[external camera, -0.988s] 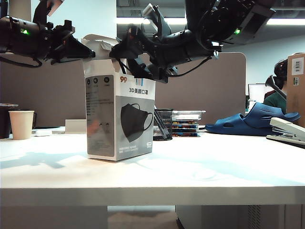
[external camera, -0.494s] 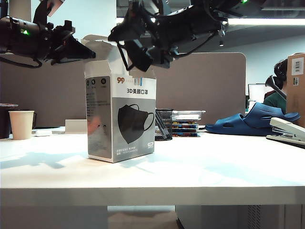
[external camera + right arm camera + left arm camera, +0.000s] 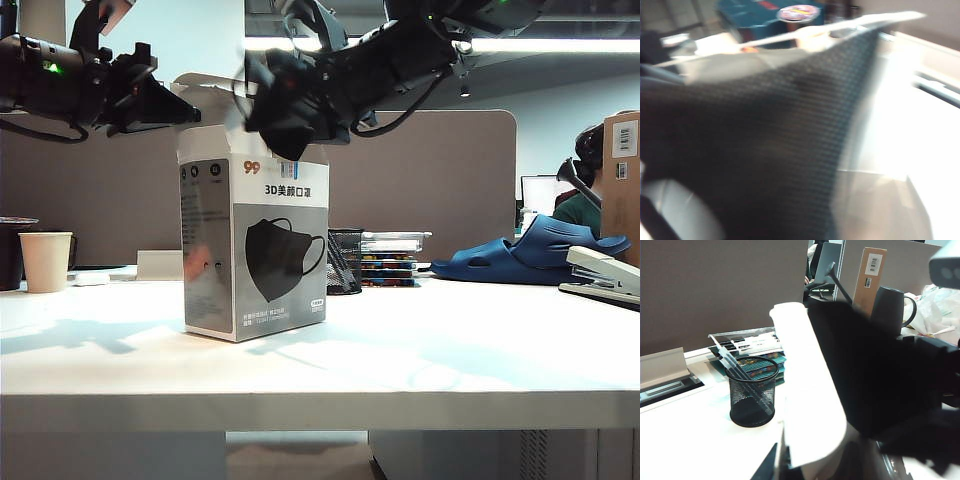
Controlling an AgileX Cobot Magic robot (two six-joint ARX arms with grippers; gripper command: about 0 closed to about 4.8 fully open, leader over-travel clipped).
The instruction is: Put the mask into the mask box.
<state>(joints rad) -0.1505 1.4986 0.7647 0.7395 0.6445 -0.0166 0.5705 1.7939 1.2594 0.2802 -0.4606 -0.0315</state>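
The left gripper (image 3: 185,108), jaws closed, hangs level beside the mask box's (image 3: 255,245) top; the right gripper (image 3: 275,125) tilts down just above it.

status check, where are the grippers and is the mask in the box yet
Left gripper shut on the mask box top flap. Right gripper above the opening; mask at it, not fully in. Nothing in the way.

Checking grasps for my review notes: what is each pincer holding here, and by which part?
Left pincer is shut on the mask box, by its top flap. Right pincer is over the box's opening with the mask at it; whether it grips cannot be told.
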